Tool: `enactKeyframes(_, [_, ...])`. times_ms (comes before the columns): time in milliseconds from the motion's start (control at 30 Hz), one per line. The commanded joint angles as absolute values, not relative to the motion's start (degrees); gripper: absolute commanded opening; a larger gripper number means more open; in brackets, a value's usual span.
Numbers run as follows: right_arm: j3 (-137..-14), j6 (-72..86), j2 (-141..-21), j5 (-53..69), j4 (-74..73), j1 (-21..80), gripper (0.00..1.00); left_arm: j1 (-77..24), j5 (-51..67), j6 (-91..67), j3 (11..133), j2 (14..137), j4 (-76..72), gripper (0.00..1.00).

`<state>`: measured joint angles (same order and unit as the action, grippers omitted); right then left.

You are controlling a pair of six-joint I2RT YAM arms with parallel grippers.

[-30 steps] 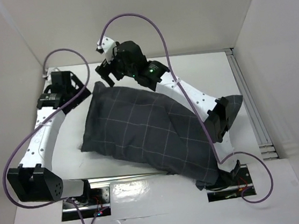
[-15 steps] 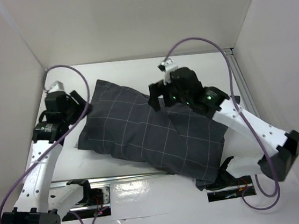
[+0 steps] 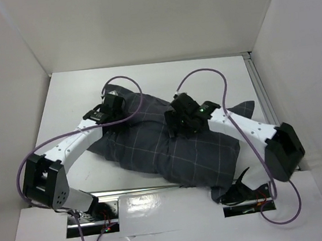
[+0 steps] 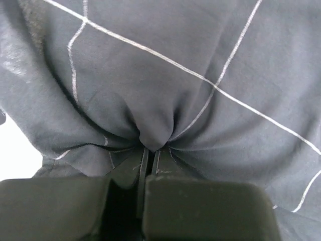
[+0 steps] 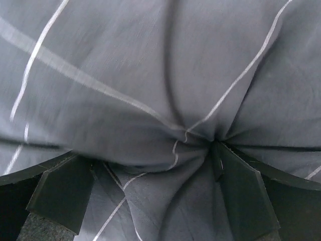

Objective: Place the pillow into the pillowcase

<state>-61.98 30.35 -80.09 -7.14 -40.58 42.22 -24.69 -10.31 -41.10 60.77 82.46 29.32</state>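
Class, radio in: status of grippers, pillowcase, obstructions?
Left gripper shut on pillowcase fold. Right gripper open, pressed against it. Pillow not visible. No obstruction seen.

Pillowcase (image 3: 152, 147) dk charcoal grey w/ thin pale windowpane grid (lines near white); table (image 3: 144, 76) plain white.

**A:** What closes the scene in?

**B:** Plain white panels. The back wall (image 3: 150, 23) runs across the top of the frame, the left wall (image 3: 3, 115) slants down the left side, and the right wall (image 3: 312, 68) slants down the right.

**A:** And below them?

**B:** A white worktop (image 3: 144, 78). A grey metal rail (image 3: 260, 86) runs along its right edge. A shiny metal plate (image 3: 152, 200) lies along its lower edge and catches reflections.

**A:** How is it lit?

**B:** The light is even and soft, with only faint shadows on the white surfaces.
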Motion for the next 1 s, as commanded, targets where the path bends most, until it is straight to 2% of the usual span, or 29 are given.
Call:
enactKeyframes(0, [-63.09,29.19,-91.01,-12.99,-34.21,37.36,1.0,-24.43,-16.25,-43.5,60.03,87.53,33.04,0.0])
enactKeyframes(133, [-72.14,22.87,-100.09,-14.51,-21.47,30.69,1.0,-23.91,-19.86,-45.62,61.78,91.05,33.05,0.0])
enactKeyframes(233, [-78.56,18.04,-104.22,-7.15,-12.86,24.62,1.0,-21.27,-22.4,-47.28,65.47,95.35,32.95,0.0])
enactKeyframes(433, [-83.32,11.44,-105.91,-3.0,-2.14,16.8,1.0,-18.37,-23.03,-49.04,75.22,102.21,33.05,0.0])
enactKeyframes(600, [-85.34,8.88,-103.72,-1.4,-4.39,11.87,1.0,-18.37,-19.69,-49.04,79.72,103.98,32.34,0.0])
enactKeyframes(767, [-78.05,12.12,-92.04,-6.68,-10.26,6.61,1.0,-16.62,-24.6,-51.32,77.26,98.45,35.85,0.0])
enactKeyframes(867, [-78.05,17.92,-88.26,-2.92,-20.43,-0.34,1.0,-13.38,-26.19,-53.0,73.84,94.15,37.97,0.0])
enactKeyframes(967, [-74.72,18.63,-85.18,1.05,-24.07,-2.29,1.0,-10.99,-26.98,-53.61,73.3,91.59,40.86,0.0])
